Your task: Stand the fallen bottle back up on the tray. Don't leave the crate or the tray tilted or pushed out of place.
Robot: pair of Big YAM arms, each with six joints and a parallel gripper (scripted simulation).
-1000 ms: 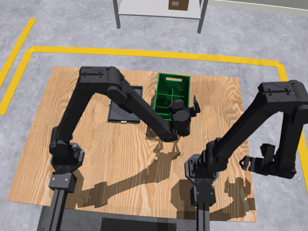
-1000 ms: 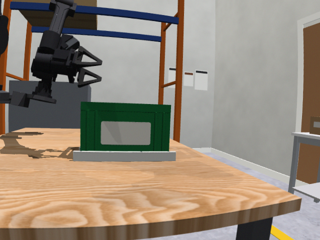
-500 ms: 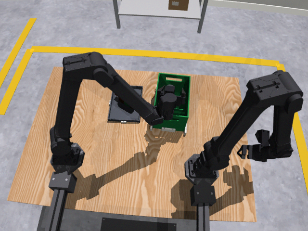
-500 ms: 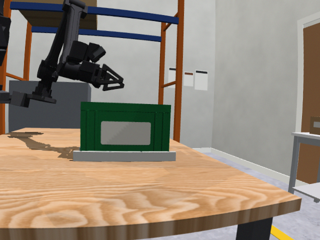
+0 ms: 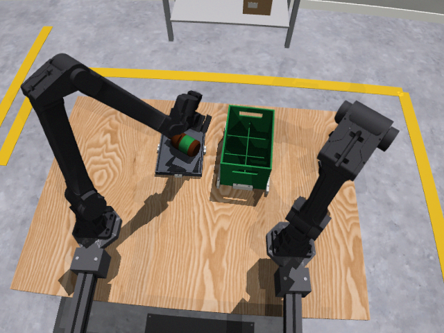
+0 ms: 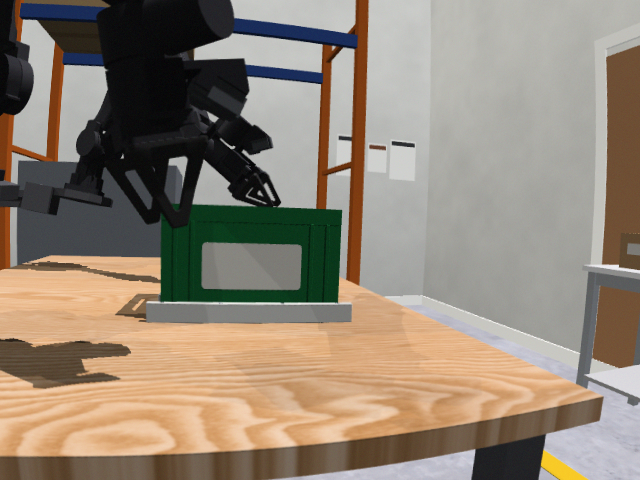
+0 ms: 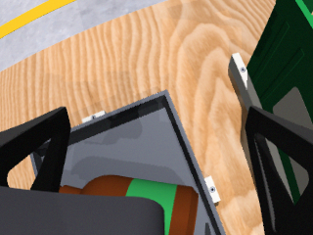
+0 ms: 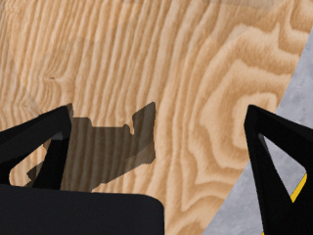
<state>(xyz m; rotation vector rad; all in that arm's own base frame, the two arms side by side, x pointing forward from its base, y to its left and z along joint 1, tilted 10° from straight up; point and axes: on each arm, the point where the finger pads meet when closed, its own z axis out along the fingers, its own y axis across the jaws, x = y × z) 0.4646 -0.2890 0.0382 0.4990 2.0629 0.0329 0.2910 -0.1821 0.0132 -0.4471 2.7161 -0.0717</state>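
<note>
A brown bottle with a green label (image 5: 185, 143) lies on its side on the far half of the dark tray (image 5: 180, 157). It also shows in the left wrist view (image 7: 140, 211), on the tray (image 7: 137, 151). My left gripper (image 5: 195, 125) hangs over the bottle, open and empty; in the left wrist view (image 7: 156, 113) its fingers spread above the tray. In the exterior view it (image 6: 255, 193) is at about crate-top height. My right gripper (image 6: 164, 217) is open and empty above the table's right part (image 8: 156, 114). The top view hides it under its own arm.
The green crate (image 5: 247, 145) stands upright on pale brackets right of the tray, also in the exterior view (image 6: 250, 255), where it hides the tray.
</note>
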